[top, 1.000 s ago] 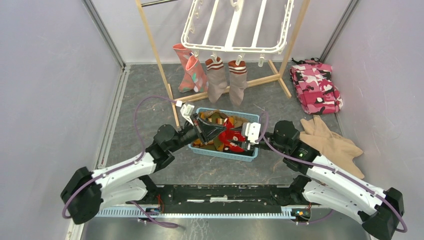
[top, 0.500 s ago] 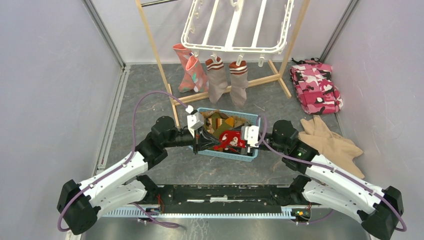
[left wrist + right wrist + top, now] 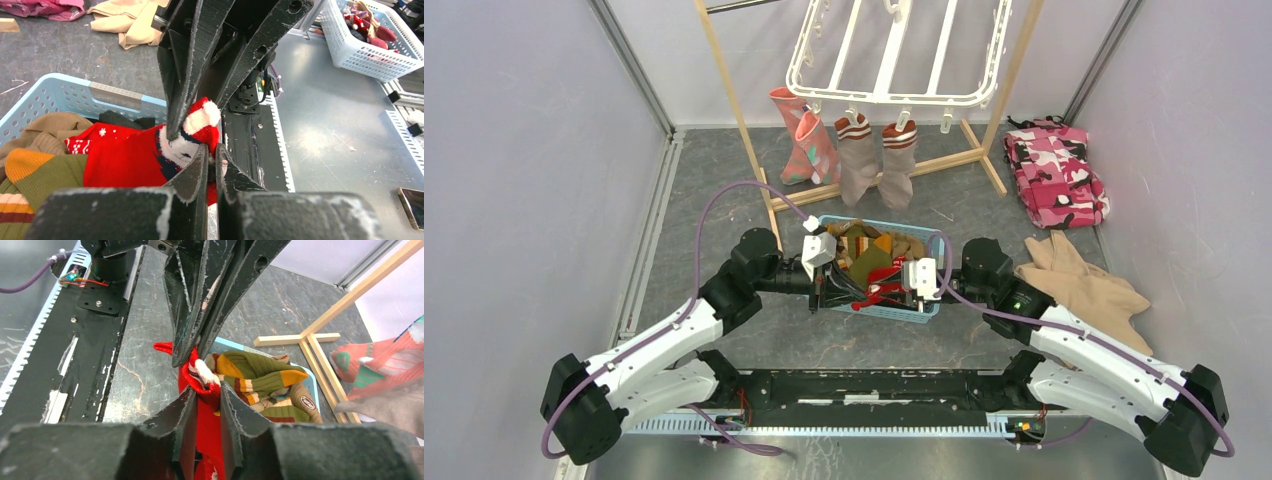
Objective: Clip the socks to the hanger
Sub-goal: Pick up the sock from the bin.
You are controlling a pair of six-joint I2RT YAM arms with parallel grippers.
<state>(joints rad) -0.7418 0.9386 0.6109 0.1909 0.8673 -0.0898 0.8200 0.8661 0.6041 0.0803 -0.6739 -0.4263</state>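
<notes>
A bright red sock (image 3: 879, 292) with white trim hangs over the front of the blue basket (image 3: 902, 314). My left gripper (image 3: 849, 292) and my right gripper (image 3: 892, 292) meet tip to tip, the left shut on it, the right still closing. In the left wrist view my left gripper (image 3: 211, 156) pinches the sock's (image 3: 125, 155) edge, next to the right fingers (image 3: 185, 75). In the right wrist view my right gripper (image 3: 206, 392) is closing around the red cuff (image 3: 207, 430). The white hanger (image 3: 894, 98) hangs at the back. A salmon-pink pair (image 3: 809, 145) and a grey-brown pair (image 3: 879, 160) are clipped to its front rim.
The basket also holds olive, mustard and tan striped socks (image 3: 869, 250). The wooden frame stand (image 3: 734, 110) carries the hanger. A pink camouflage cloth (image 3: 1054, 170) and a tan garment (image 3: 1084, 285) lie at the right. A white basket (image 3: 370, 45) stands beyond the table edge.
My left gripper swung out of the basket toward its front edge and closed on the red sock beside the right gripper. The right gripper shifted slightly toward the front, closing on the sock.
</notes>
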